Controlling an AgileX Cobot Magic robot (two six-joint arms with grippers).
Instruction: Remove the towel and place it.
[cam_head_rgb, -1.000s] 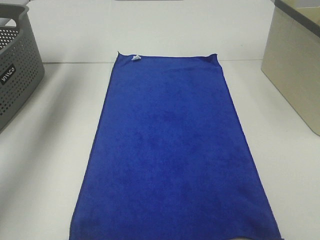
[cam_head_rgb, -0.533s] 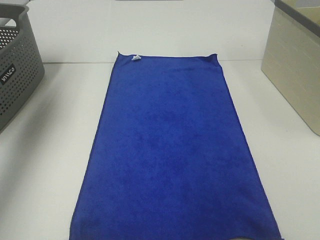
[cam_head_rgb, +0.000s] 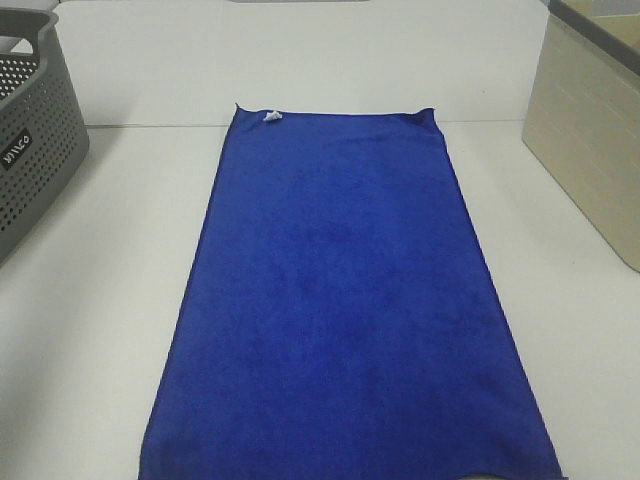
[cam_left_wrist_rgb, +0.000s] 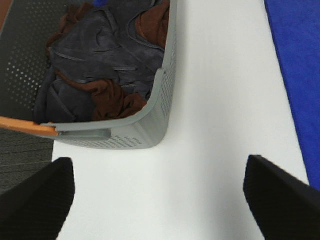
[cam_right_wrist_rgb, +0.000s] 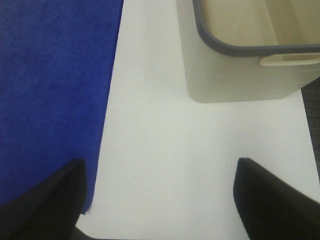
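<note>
Now the towel (cam_head_rgb: 345, 310) lies flat on the white bench (cam_head_rgb: 90, 300), lengthwise, its white tag (cam_head_rgb: 270, 117) at the far corner; a grey basket (cam_head_rgb: 30, 140) stands to its left, a beige bin (cam_head_rgb: 590, 140) to its right; the left gripper (cam_left_wrist_rgb: 160, 192) is spread wide over bare bench beside the basket; the right gripper (cam_right_wrist_rgb: 160, 200) is spread too, holding nothing.

Only the fingertips of the robot can be seen. The left pincer (cam_left_wrist_rgb: 160, 192) ends in two broad black fingers (cam_left_wrist_rgb: 37, 200) with blunt, wedge-like tips and a finely dotted, grippy texture on their faces. The right pincer (cam_right_wrist_rgb: 160, 200) has the same pair of matte black fingers (cam_right_wrist_rgb: 272, 200), dark and blurred, their surfaces hard to make out.
</note>
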